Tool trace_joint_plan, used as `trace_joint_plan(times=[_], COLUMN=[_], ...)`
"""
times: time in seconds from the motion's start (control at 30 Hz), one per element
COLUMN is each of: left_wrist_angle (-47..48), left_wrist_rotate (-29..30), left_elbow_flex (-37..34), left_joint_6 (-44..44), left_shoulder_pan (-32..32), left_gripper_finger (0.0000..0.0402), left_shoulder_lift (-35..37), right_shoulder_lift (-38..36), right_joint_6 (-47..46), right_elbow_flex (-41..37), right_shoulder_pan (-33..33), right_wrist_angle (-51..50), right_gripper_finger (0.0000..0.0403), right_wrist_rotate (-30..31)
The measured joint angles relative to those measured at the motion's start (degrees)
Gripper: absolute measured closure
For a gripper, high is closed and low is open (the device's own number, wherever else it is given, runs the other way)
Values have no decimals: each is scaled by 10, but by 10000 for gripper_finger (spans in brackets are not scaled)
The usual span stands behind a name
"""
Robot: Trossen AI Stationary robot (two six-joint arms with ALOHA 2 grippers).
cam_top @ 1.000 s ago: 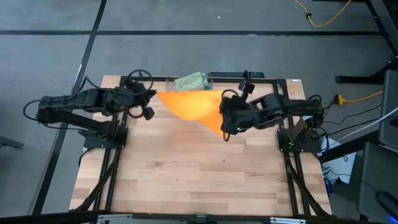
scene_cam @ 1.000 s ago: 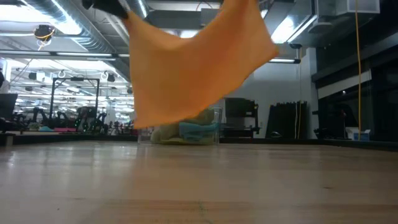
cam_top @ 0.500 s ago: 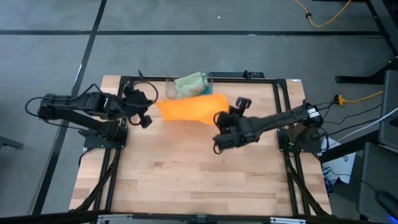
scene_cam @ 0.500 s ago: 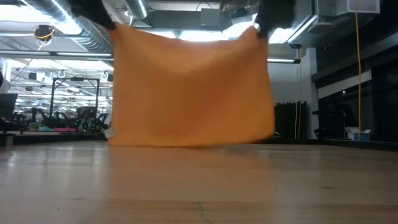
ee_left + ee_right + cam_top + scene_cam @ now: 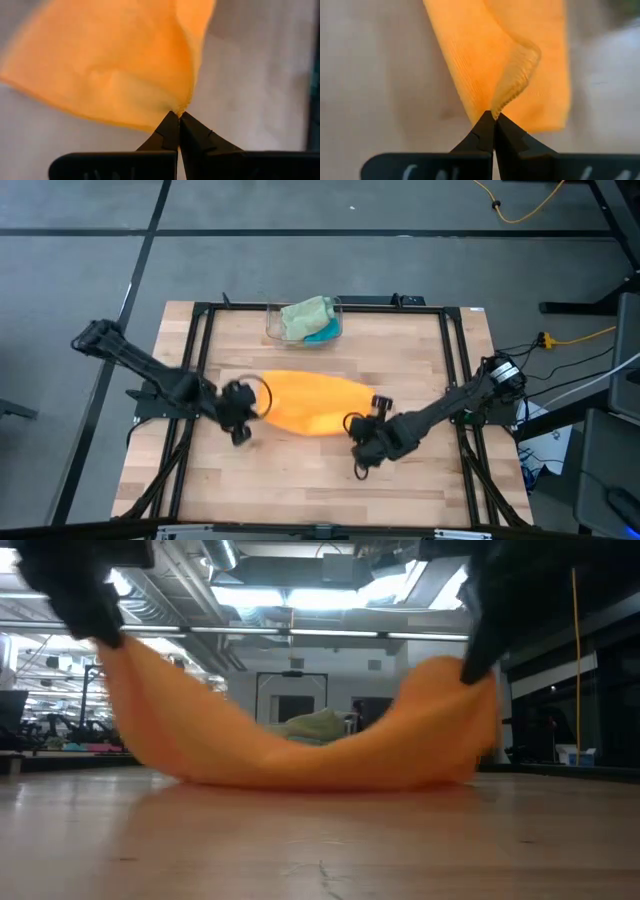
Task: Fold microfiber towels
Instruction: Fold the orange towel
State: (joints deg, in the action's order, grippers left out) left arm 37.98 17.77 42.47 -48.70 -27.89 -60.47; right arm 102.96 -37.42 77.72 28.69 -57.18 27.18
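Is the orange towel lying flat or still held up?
Held up: left gripper and right gripper pinch the orange towel; its middle sags onto the table.

The orange towel (image 5: pixel 305 402) sags across the middle of the table (image 5: pixel 300 475), its belly on the wood, blocking the way between the left gripper (image 5: pixel 240 408) and the right gripper (image 5: pixel 362 442), each pinching one of its ends. At the table's far edge a clear bin (image 5: pixel 272 325) holding more towels (image 5: pixel 308 316) takes the centre. The near half of the table and both far corners lie bare.
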Motion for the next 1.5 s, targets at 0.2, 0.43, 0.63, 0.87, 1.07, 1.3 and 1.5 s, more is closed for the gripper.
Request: trace_joint_plan(times=[0.2,0.43,0.63,0.87,1.07,1.3,1.5], left_wrist_angle=[-115,-158,-154,-137,-101,-81,-67], left_wrist_rotate=[-7,26,98,161,220,231,231], left_elbow_flex=[-13,-13,-13,-13,-13,-13,-13], left_joint_6=[-48,-48,6,60,86,88,88], left_shoulder_pan=[-94,-132,-114,-72,-34,5,44], left_gripper_finger=[401,401,401,401,401,401,401], left_shoulder_lift=[-73,-108,-92,-88,-88,-88,-93], right_shoulder_lift=[0,0,0,0,0,1,1], right_joint_6=[-53,-71,-91,-171,-243,-308,-329], right_elbow_flex=[-12,-12,-12,-12,-39,-132,-155], right_shoulder_pan=[37,52,41,20,8,-4,-5], right_wrist_angle=[46,57,29,-50,-104,-86,-83], right_gripper_finger=[398,398,398,398,398,398,398], right_wrist_rotate=[-56,-46,26,96,109,122,157])
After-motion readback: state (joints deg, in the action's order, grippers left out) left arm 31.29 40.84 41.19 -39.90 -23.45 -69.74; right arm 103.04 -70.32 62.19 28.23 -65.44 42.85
